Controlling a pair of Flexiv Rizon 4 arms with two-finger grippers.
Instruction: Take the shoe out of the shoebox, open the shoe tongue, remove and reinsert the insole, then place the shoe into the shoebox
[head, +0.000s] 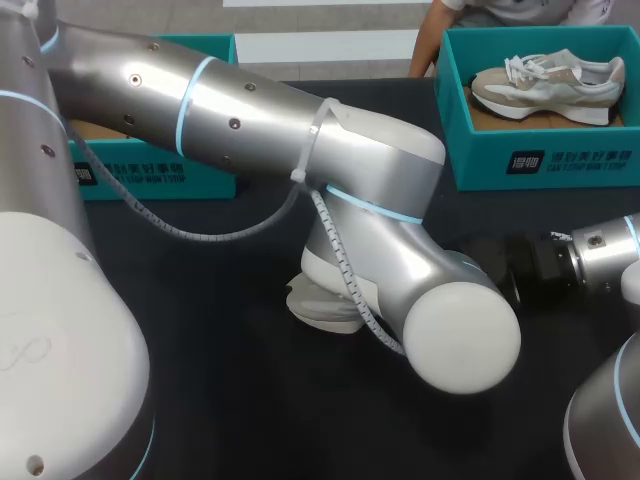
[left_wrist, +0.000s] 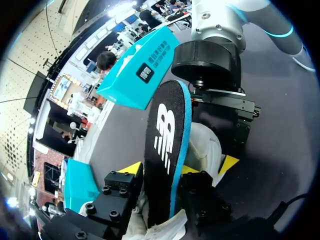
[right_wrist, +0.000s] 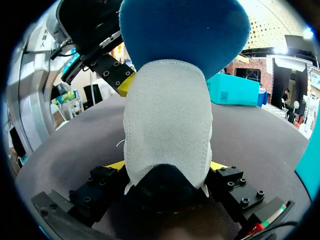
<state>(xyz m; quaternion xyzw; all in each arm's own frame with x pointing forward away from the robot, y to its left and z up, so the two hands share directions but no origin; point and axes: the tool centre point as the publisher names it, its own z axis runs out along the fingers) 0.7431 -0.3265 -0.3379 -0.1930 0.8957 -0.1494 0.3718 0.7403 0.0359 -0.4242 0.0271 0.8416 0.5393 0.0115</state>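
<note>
My right gripper (right_wrist: 167, 167) is shut on the heel of a pale grey shoe (right_wrist: 167, 125), one yellow tip on each side. Only a white part of that shoe (head: 320, 305) shows in the head view, under my left arm's wrist (head: 400, 250). The insole (left_wrist: 167, 145), black on top and blue underneath, stands up out of the shoe. My left gripper (left_wrist: 160, 170) is closing on it, with a yellow fingertip (left_wrist: 131, 168) beside each face. The insole's blue underside (right_wrist: 185, 30) rises above the heel. The teal shoebox (head: 545, 165) at the back right holds a second shoe (head: 548, 85).
A second teal box (head: 150, 175) stands at the back left, partly behind my left arm. My right arm (head: 600, 255) comes in low from the right. The dark tabletop (head: 250, 400) lies bare in front.
</note>
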